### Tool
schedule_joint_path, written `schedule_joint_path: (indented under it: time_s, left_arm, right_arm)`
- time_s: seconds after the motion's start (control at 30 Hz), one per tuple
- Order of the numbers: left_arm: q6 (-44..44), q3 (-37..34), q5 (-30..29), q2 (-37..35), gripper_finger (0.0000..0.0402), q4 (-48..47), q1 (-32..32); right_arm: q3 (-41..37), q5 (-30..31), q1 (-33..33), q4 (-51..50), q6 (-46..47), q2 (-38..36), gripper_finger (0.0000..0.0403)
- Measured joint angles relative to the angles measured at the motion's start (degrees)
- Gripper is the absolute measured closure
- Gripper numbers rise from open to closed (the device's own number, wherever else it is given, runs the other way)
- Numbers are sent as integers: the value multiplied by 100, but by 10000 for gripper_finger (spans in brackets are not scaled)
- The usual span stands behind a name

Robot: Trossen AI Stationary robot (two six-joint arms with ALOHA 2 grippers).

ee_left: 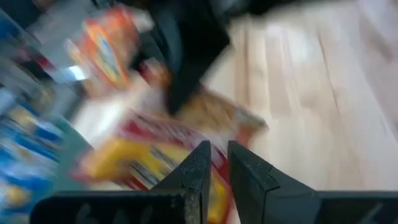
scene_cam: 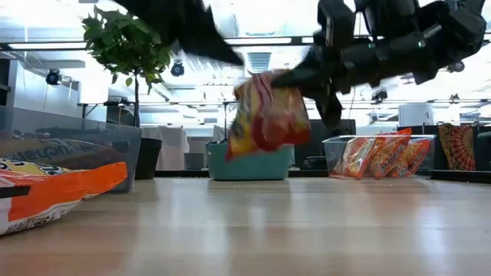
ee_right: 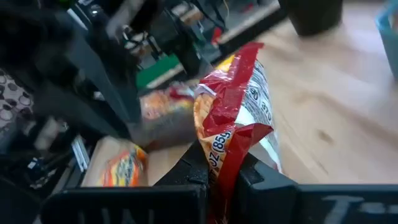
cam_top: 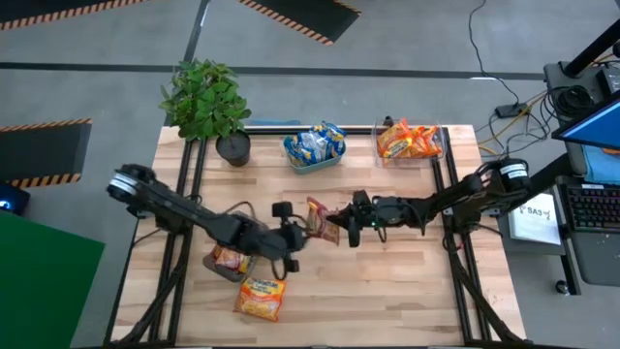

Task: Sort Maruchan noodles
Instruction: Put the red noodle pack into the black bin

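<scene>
One orange packet lies near-left on the table; one red packet (cam_top: 320, 219) hangs mid-table, pinched by the right gripper (cam_top: 341, 229). Left gripper (cam_top: 294, 239) nearly pressed together, empty. Teal tray (cam_top: 315, 160) holds blue packets, clear bin (cam_top: 441, 145) orange ones.

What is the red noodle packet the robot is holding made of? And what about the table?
The red noodle packet in the right pincer looks like thin shiny plastic film: it crinkles, folds and catches the light. The table looks like pale wood with a smooth finish; plank lines and grain show.
</scene>
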Motion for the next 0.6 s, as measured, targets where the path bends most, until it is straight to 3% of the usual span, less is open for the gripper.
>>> schedule_joint_path:
  time_s: [0.27,0.4,0.6]
  left_arm:
    - [1126,-39,-853,-1199,364,83,-487]
    - [1232,-274,-931,-1644,364,113,-600]
    - [1438,-560,-1781,-2453,364,367,-610]
  right_arm:
    - [899,438,276,159,-1144,294,392]
    - [1470,438,278,149,-1456,600,392]
    - [2369,438,278,165,-1715,1204,392]
